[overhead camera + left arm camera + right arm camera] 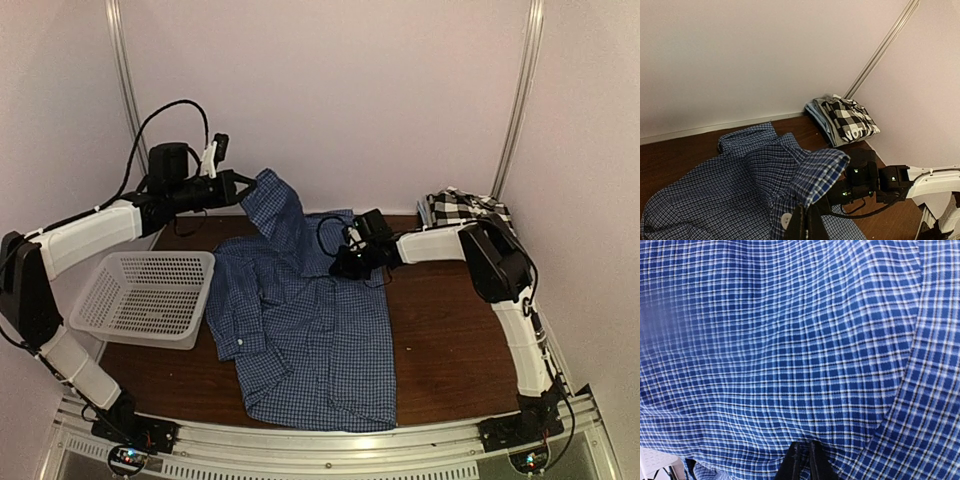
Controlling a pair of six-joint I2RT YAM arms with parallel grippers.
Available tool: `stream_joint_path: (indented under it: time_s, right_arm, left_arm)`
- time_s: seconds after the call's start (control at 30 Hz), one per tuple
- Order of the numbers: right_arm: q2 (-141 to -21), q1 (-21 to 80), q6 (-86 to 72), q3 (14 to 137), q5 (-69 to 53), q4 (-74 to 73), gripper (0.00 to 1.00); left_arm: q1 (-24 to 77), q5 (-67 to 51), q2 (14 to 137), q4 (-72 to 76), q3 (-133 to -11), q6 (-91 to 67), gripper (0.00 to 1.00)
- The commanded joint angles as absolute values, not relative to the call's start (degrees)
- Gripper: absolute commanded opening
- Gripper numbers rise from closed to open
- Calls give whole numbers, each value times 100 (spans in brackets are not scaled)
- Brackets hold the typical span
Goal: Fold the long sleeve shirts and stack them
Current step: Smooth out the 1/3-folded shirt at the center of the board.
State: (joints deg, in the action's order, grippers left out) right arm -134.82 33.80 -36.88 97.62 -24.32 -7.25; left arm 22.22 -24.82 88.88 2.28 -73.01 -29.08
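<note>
Pale walls close in a dark wooden desk (pixel 440 350), where a blue fine-checked shirt (pixel 300 330) lies spread open just right of a white mesh basket (pixel 150 258), its hem toward the arm bases. The left end effector (pixel 245 185), raised beyond the basket's far right corner, is clenched on a lifted fold of the blue shirt. Further right of the basket, the right end effector (pixel 345 262) sits low over the shirt's upper part, fingers (pixel 794 462) pinched nearly together on the cloth. A folded black-and-white checked shirt (pixel 462 207) rests in the far corner, well apart from the basket.
</note>
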Motion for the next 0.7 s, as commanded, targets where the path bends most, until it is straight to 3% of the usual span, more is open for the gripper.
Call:
stream_joint_path:
  time_s: [0.0,0.17,0.3,0.67]
  right_arm:
    - [-13771,3479,-3714,9966,-2286,-804,11]
    - [-13720,3465,-3679,9826,-2227,-841,16]
    - [-13337,3393,-3695,9738,-2377,-715,26]
    - [-11418,2653,-3840,9071,-2290,-620,42]
  left_arm:
    - [2360,-2712,8924,413,-7474,-2719,0]
    - [2583,-2993,8942,413,-7475,-2558,0]
    - [2781,-3280,8960,428,-7433,-2423,0]
    - [3565,-3870,9410,-408,-7583,-1775,0]
